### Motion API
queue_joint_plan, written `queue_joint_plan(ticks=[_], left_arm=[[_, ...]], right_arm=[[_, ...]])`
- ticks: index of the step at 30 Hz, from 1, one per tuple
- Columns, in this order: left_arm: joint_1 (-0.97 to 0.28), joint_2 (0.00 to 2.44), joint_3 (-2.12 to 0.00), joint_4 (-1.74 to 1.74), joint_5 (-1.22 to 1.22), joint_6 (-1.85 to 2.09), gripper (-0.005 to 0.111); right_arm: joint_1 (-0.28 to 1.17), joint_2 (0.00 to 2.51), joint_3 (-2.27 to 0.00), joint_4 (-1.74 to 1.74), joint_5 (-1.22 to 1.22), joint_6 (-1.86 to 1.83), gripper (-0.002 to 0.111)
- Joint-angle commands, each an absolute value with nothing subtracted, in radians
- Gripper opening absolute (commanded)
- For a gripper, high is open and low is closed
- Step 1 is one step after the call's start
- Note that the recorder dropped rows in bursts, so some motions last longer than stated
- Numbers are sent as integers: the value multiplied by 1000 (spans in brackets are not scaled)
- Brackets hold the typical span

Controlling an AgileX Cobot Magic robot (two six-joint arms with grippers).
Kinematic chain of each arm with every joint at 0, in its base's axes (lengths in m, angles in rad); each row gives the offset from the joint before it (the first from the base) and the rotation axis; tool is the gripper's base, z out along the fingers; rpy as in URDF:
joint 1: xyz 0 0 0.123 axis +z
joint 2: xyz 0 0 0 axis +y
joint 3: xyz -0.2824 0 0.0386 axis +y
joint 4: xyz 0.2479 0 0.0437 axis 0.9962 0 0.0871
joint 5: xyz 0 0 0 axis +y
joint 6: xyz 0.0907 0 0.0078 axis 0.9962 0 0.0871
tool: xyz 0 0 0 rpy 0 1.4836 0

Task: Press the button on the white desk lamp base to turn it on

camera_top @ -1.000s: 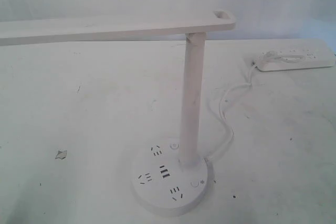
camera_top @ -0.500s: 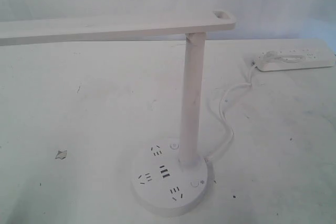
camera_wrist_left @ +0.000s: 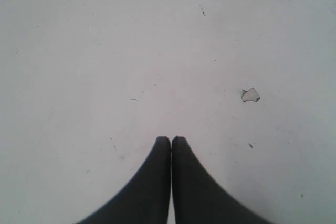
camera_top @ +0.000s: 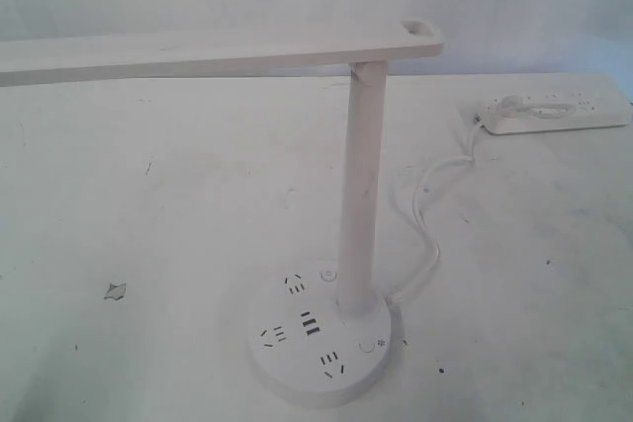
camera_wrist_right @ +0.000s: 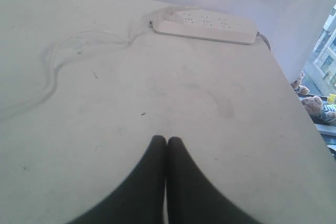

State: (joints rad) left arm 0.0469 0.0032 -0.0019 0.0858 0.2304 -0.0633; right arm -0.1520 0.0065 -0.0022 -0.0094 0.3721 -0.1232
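The white desk lamp (camera_top: 358, 185) stands near the front of the table in the exterior view, its long bar head (camera_top: 198, 52) reaching left. Its round white desk lamp base (camera_top: 287, 368) shows dark socket slots and USB ports. The button (camera_top: 368, 347) with the sun-like mark sits at the base's front right; the other small button (camera_top: 327, 274) is at the back, just left of the pole. No gripper appears in the exterior view. My left gripper (camera_wrist_left: 171, 139) is shut over bare table. My right gripper (camera_wrist_right: 166, 139) is shut too, empty, above bare table, with the lamp out of its view.
A long white power strip (camera_top: 559, 113) lies at the back right, also the power strip (camera_wrist_right: 205, 24) in the right wrist view, near the table's edge. The lamp's cord (camera_top: 425, 214) snakes from it to the base. A small chipped spot (camera_top: 115, 291) marks the table on the left.
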Motion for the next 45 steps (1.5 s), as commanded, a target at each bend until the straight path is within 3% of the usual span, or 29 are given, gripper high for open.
queue_joint_plan(ticks=[1, 4, 9, 16, 21, 25, 28, 31, 40, 45], left_arm=[[47, 0, 0, 84, 233, -64, 0], [47, 0, 0, 84, 233, -64, 0], [47, 0, 0, 84, 233, -64, 0], [47, 0, 0, 84, 233, -64, 0], [47, 0, 0, 84, 233, -64, 0], [47, 0, 0, 84, 233, -64, 0], [47, 0, 0, 84, 233, -64, 0], [47, 0, 0, 84, 233, -64, 0], [47, 0, 0, 84, 233, -64, 0], [47, 0, 0, 84, 233, -64, 0]], right_arm=[[-151, 0, 0, -20, 355, -129, 0], [-151, 0, 0, -69, 280, -134, 0], [-151, 0, 0, -82, -65, -134, 0], [-151, 0, 0, 23, -493, 476, 0], [-151, 0, 0, 25, -624, 537, 0], [-151, 0, 0, 37, -746, 792, 0], [-151, 0, 0, 35, -994, 982, 0], [-151, 0, -28, 0, -1094, 993, 0], [-151, 162, -348, -558, -1155, 1130, 0], [-151, 310, -404, -837, -1221, 1265, 0]])
